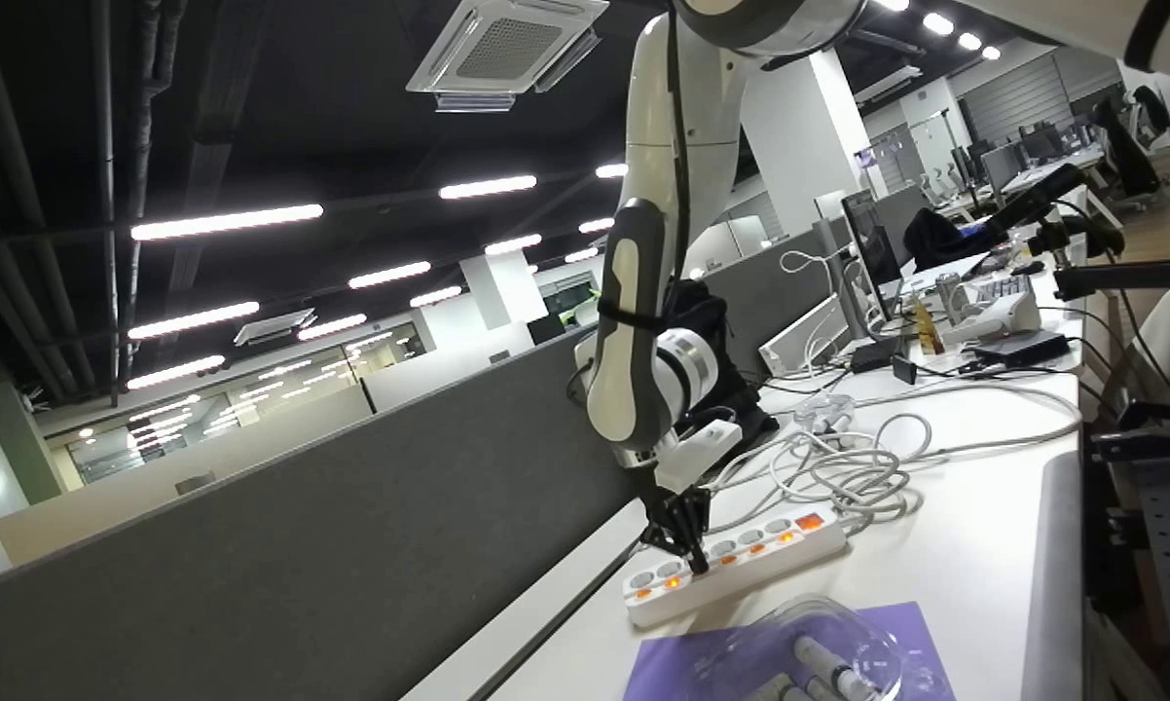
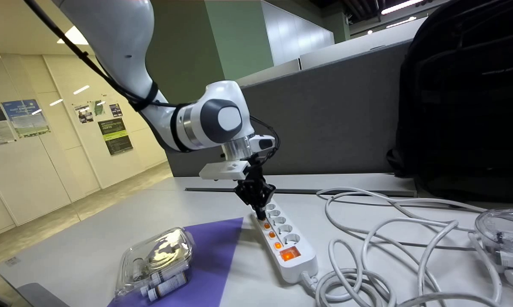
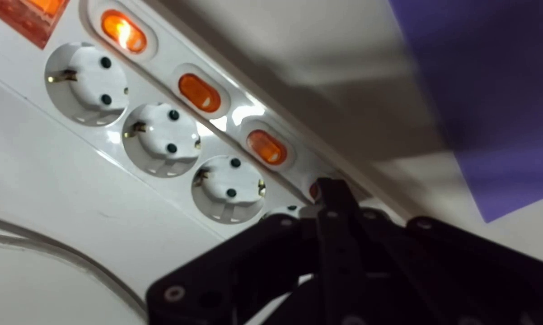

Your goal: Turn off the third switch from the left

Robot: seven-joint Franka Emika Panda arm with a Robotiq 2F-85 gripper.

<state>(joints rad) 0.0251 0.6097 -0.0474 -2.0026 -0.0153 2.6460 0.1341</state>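
The long white power strip (image 1: 741, 582) lies on the table and also shows in an exterior view (image 2: 288, 266) and the wrist view (image 3: 156, 97). A row of orange rocker switches runs along one edge. My gripper (image 1: 699, 565) is shut and empty, pointing down at the strip; it also shows in an exterior view (image 2: 260, 215) and the wrist view (image 3: 330, 187). Its closed tips cover most of the third switch (image 3: 313, 191); only a reddish sliver shows. I cannot tell whether the tips press it. The second switch (image 1: 673, 583) and the switch nearest the main switch (image 3: 124, 31) glow.
A large main switch (image 2: 290, 254) sits at the cord end. Tangled white cables (image 1: 853, 477) lie beyond it. A clear plastic box (image 2: 156, 262) with small tubes stands on a purple sheet (image 2: 222, 251) beside the strip. A grey partition (image 2: 324, 115) stands behind the table.
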